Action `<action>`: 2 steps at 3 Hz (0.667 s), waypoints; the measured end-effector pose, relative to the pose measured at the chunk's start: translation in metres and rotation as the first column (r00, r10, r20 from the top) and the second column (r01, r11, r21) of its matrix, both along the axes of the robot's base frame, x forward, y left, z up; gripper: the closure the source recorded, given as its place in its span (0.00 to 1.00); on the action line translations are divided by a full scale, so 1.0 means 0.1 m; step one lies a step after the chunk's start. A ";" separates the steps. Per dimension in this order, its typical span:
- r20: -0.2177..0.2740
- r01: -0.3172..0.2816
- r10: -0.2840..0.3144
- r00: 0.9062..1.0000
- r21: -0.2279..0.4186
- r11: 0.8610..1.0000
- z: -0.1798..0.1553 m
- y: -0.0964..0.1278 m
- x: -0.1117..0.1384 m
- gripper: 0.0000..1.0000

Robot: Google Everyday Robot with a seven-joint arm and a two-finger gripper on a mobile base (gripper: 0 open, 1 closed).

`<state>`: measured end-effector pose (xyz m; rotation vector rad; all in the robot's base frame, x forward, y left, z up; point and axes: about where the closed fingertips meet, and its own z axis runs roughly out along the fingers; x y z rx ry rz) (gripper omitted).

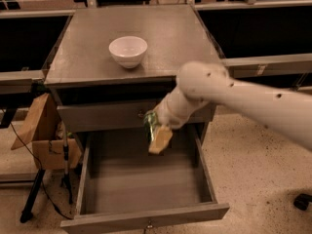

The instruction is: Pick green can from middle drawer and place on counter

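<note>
My gripper [155, 131] is shut on the green can [149, 122] and holds it in the air above the open middle drawer [141, 179], in front of the upper drawer front. Only a strip of the can's green label shows between the tan fingers [160, 140]. The white arm reaches in from the right. The drawer's grey tray holds nothing I can see. The counter [170, 38] is the grey cabinet top behind and above the gripper.
A white bowl [127, 50] stands on the counter, left of centre. The closed upper drawer front [97, 116] has a small knob near the gripper. A cardboard box [46, 140] and a stand with cables are left of the cabinet.
</note>
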<state>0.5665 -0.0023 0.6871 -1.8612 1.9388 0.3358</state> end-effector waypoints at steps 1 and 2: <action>0.017 0.041 -0.040 0.999 -0.059 0.997 0.61 -0.23 0.16 1.00; 0.031 0.116 -0.113 0.993 -0.099 0.988 1.17 -0.43 0.42 1.00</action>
